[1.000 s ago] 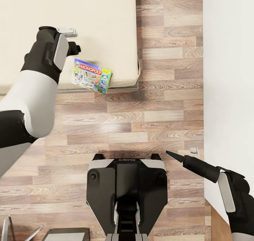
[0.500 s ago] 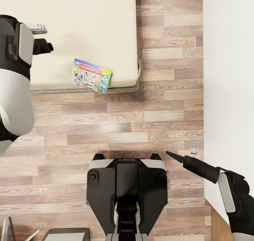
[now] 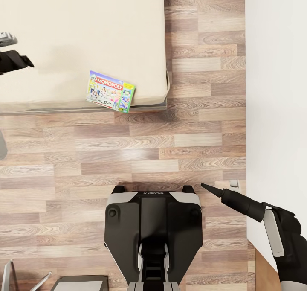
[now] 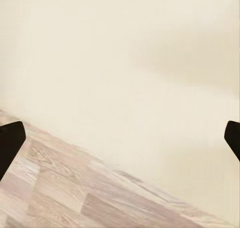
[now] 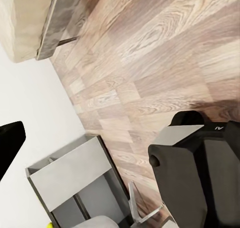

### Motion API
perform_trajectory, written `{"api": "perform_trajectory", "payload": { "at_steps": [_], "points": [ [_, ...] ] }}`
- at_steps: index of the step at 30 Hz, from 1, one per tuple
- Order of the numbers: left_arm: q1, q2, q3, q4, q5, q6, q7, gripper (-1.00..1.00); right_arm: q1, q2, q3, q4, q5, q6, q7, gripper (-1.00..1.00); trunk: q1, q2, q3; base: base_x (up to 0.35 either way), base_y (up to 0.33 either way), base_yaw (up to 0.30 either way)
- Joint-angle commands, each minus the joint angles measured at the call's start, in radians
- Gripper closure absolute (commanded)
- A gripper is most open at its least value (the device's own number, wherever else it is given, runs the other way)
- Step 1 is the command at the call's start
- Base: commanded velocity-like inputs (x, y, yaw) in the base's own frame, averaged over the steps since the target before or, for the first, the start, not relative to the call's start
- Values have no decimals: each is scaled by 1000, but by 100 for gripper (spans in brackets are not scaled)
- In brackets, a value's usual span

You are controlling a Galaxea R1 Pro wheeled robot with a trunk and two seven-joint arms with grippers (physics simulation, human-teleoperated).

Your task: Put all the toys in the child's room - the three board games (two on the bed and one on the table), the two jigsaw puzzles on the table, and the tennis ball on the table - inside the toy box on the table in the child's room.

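a monopoly board game (image 3: 111, 91) lay flat on the beige bed (image 3: 85, 26), near the mattress's front edge and not far from its corner, tilted a little. the left gripper (image 3: 15, 60) was over the bed at the picture's left edge, well apart from the game; its wrist view showed two dark fingertips (image 4: 10, 143) spread wide, open and empty. the right gripper (image 3: 211, 190) hung low over the plank floor (image 3: 140, 150) beside the white wall (image 3: 277, 90); whether it was open i cannot tell.
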Motion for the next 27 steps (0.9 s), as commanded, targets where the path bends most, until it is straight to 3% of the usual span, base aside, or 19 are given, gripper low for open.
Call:
{"api": "perform_trajectory", "payload": {
  "at_steps": [1,7,8,12,15,16,19,20,21,27],
  "points": [
    [0,19,0,1,11,3,-13,-100,0,0,-1,0,-2,5,2,-100,1,-2,-1,0,0,0],
    [7,135,-5,19,10,3,-155,-100,0,0,-1,5,-2,2,-1,-100,1,-2,-1,0,0,0],
    [10,175,-15,37,8,3,-214,-100,0,0,-1,13,-2,0,-2,-100,1,-2,-1,0,0,0],
    [15,256,-59,92,4,3,-346,-100,0,0,-2,30,-1,-2,-3,-100,1,-2,-1,0,0,0],
    [24,319,-119,136,3,3,-451,-100,0,-1,-2,38,0,-3,-4,-100,1,-2,-1,0,0,0],
    [34,359,-169,157,2,3,-518,-100,0,-1,-3,41,-1,-3,-4,-100,1,-2,-1,0,0,0],
    [54,415,-247,176,2,3,-614,-100,0,-2,-5,44,-1,-4,-3,-100,1,-2,-1,0,0,0],
    [54,415,-247,176,2,3,-614,-100,0,-2,-5,44,-1,-4,-3,-100,1,-2,-1,0,0,0],
    [68,448,-293,183,2,3,-675,-100,0,-2,-6,45,-1,-4,-3,-100,1,-2,0,0,0,0],
    [108,538,-380,192,2,3,-833,-100,0,-2,-7,47,0,-4,-4,-100,1,-2,6,0,0,0]
  ]
}}
